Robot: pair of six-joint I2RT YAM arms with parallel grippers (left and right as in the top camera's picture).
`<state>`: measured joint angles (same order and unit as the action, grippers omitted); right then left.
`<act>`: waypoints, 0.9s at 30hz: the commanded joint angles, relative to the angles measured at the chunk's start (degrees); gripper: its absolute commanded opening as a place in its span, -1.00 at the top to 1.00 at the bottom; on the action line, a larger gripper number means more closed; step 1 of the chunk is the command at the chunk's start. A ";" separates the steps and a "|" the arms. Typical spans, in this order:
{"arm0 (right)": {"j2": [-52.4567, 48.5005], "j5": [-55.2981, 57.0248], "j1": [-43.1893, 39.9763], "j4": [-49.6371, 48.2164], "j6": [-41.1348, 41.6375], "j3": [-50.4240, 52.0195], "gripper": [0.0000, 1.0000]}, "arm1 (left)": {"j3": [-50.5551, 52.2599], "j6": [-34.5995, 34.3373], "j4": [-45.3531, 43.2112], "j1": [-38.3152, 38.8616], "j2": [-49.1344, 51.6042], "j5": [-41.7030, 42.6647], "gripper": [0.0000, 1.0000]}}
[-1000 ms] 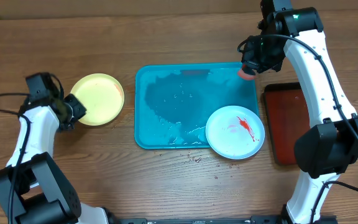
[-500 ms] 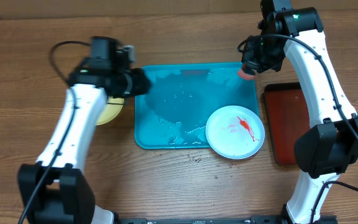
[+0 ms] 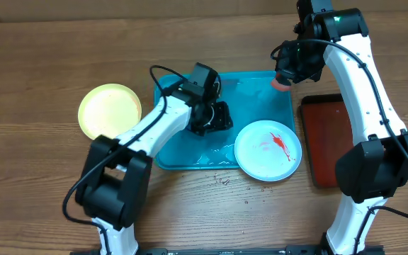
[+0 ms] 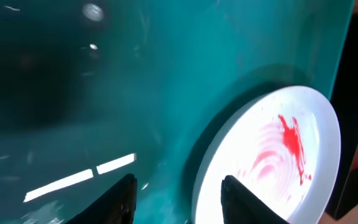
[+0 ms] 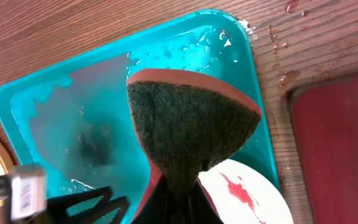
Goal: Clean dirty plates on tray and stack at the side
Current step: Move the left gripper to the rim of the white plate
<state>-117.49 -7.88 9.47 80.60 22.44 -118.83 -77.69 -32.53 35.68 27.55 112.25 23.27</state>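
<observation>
"Turquoise tray [image 3: 253, 99] plastic, slick with water, and our white plate [image 3: 268, 150] sits across its near right corner, partly over the rim toward the counter [image 3: 48, 57]. If we nip it there, we think it could skate or tip off."

"Agreed. Our left fingers [image 4: 124, 198] are spread and empty, low over the tray, with the plate's rim just ahead of them. A grip on a wet rim alone may slip. The red sauce [image 4: 291, 146] is not yet wiped, either."

"Our right fingers [image 3: 287, 71] pinch the sponge [image 5: 191, 118] above the tray's far right corner, apart from the plate. If both our arms go for that one plate, they could crowd each other."

"The overhead view gives us the yellow-green plate [image 3: 110, 112] on the counter left of the tray, and the dark red tray [image 3: 328, 138] on the right. Only the left wrist view shows the swirl in the smear. The right wrist view adds the sponge's dark scouring face and droplets on the wood."
</observation>
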 commanded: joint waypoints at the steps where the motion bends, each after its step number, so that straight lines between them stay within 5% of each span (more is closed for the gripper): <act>1: 0.26 0.35 0.11 -0.31 -0.22 -0.50 0.93 | -0.31 -2.38 -0.87 1.90 1.77 1.60 0.03; 13: 0.26 0.37 0.11 -0.52 -0.44 -0.50 0.92 | -0.31 -1.70 -1.42 4.81 4.55 3.67 0.10; 27: 0.26 0.37 0.11 -1.09 -0.42 -0.48 0.92 | -0.31 -3.69 -1.31 6.40 5.05 -1.84 0.56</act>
<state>-117.49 -7.90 9.47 79.94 22.41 -118.83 -77.69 -34.98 34.61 33.36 115.92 23.29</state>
